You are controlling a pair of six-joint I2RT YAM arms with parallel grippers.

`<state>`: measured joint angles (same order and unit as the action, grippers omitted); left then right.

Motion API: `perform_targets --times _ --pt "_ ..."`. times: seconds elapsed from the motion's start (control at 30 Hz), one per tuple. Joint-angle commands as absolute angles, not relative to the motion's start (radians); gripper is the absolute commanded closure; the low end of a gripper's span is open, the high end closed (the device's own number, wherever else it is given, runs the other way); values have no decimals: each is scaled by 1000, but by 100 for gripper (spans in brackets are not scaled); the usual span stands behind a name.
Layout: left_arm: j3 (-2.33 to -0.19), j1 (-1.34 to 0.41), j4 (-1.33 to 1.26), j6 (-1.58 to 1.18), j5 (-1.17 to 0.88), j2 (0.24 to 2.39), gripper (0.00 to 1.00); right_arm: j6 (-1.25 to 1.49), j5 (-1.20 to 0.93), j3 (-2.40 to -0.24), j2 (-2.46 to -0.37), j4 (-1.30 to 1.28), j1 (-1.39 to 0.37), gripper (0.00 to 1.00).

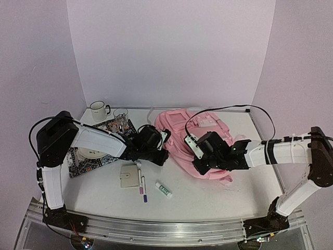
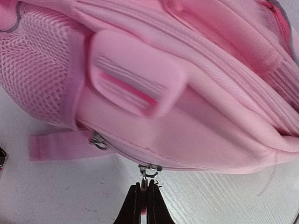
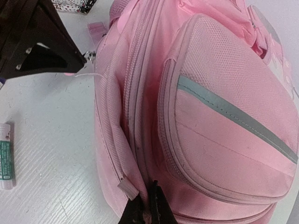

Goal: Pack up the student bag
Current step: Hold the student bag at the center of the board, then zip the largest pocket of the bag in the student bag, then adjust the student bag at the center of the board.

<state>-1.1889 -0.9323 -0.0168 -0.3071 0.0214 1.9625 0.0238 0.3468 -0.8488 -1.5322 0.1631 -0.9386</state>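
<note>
student bag [image 1: 177, 133] lies flat on the table [image 1: 218, 198]. left hand [image 2: 145, 200] at the bag's left edge, fully closed, pinching the zip pull [image 2: 148, 171]. right hand [image 3: 150, 201] closed tight on the bag's lower seam, seems to grip fabric. best: right hand anchors the bag, left drags the pull along the zip track, not upward. glue stick [image 3: 6, 158] left of the bag: green label, text unreadable.

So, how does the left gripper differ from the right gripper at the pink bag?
The left gripper pinches a metal zipper pull; what the right gripper pinches is unclear, only pink fabric shows there. The left gripper sits near the mesh side pocket, the right gripper near the front pocket with the grey stripe. Both are shut, at the student bag's edge.
</note>
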Motion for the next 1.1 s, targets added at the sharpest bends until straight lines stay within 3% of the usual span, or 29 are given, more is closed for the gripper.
perform_targets --times 0.0,0.2,0.33,0.43,0.53,0.7,0.87,1.07 --pt "-1206 -869 -6 -283 114 1950 100 22 374 -812 -1437 83 -927 100" --pt "-1215 -839 -6 -287 146 1979 98 27 267 -821 -1441 87 -927 100" --pt "-1171 -839 -26 -310 117 1938 76 46 205 -838 -1479 109 -927 97" --pt "-1112 -839 -63 -326 101 1874 60 59 176 -849 -1496 128 -927 85" --pt "-1072 -839 -79 -346 74 1809 45 80 179 -871 -1493 126 -927 65" --pt "-1001 -839 -128 -398 -7 1719 26 94 192 -915 -1440 83 -912 45" --pt "-989 -850 -153 -486 -86 1698 13 144 104 -925 -1384 40 -752 31" --pt "-1052 -892 -162 -582 -111 1751 8 215 15 -878 -1354 38 -540 20"
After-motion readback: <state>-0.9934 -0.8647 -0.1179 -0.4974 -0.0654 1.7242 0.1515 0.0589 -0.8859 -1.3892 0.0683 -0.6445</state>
